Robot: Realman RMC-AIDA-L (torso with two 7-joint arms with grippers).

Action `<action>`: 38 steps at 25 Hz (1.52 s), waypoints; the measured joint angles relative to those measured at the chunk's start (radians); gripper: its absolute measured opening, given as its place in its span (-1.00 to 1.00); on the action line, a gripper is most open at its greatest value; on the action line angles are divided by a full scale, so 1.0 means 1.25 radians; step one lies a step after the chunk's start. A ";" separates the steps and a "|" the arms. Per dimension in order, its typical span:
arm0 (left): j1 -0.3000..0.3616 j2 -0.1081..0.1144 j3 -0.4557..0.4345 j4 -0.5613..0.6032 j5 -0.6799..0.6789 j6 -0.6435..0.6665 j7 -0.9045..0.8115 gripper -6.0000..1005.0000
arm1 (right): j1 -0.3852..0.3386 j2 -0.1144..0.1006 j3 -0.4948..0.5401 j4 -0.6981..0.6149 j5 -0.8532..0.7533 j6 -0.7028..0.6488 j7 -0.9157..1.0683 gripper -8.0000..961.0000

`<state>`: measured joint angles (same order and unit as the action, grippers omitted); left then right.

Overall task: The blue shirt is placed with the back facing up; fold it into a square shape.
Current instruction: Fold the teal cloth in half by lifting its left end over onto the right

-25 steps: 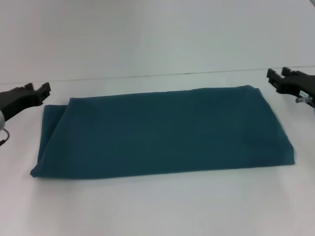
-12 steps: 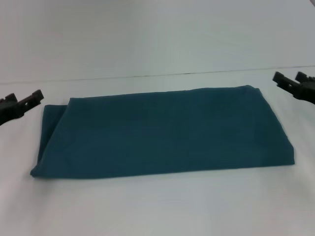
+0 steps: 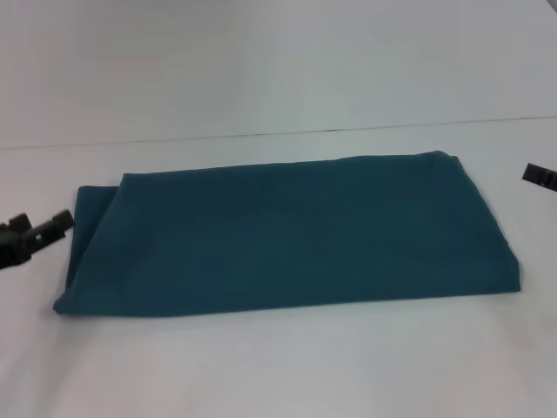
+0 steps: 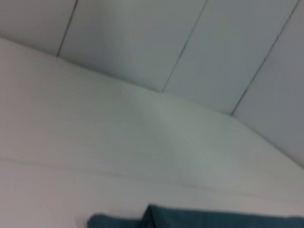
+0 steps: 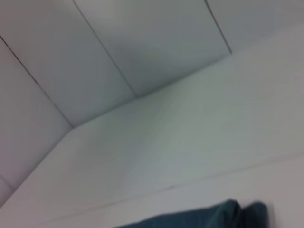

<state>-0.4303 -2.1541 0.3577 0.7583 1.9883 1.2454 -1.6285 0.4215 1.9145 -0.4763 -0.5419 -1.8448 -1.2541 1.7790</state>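
The blue shirt (image 3: 287,231) lies flat on the white table, folded into a long wide rectangle with its left end slightly uneven. My left gripper (image 3: 39,225) hovers just off the shirt's left end, open and holding nothing. Only a black tip of my right gripper (image 3: 541,177) shows at the right border of the head view, apart from the shirt's right end. A strip of the shirt's edge shows in the left wrist view (image 4: 213,219) and in the right wrist view (image 5: 204,217).
The white table (image 3: 278,366) spreads around the shirt, with bare surface in front of it. The table's far edge (image 3: 261,135) meets a pale panelled wall (image 4: 190,38) behind.
Both grippers have drawn back outward and toward the near side. The left one moved nearer beside the shirt's left end; the right one slid almost out of view. The shirt has not moved.
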 joint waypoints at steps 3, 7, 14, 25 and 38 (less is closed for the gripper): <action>0.001 -0.001 0.000 -0.002 0.034 0.005 -0.001 0.81 | 0.002 -0.024 0.000 -0.010 -0.053 -0.048 0.088 0.78; 0.006 -0.003 -0.001 -0.001 0.063 0.007 -0.008 0.81 | 0.002 -0.032 0.003 -0.049 -0.111 -0.099 0.162 0.78; 0.009 0.002 -0.004 0.015 0.155 0.009 -0.045 0.81 | 0.001 -0.033 0.003 -0.063 -0.177 -0.118 0.216 0.68; 0.005 0.003 0.000 0.022 0.208 0.031 -0.055 0.81 | 0.015 -0.029 0.006 -0.056 -0.231 -0.109 0.261 0.55; -0.007 0.003 0.041 0.023 0.239 0.040 -0.073 0.81 | 0.012 -0.022 0.008 -0.055 -0.232 -0.104 0.257 0.55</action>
<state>-0.4387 -2.1506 0.4088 0.7870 2.2876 1.2950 -1.7203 0.4366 1.8868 -0.4669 -0.6106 -2.1350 -1.3835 2.1004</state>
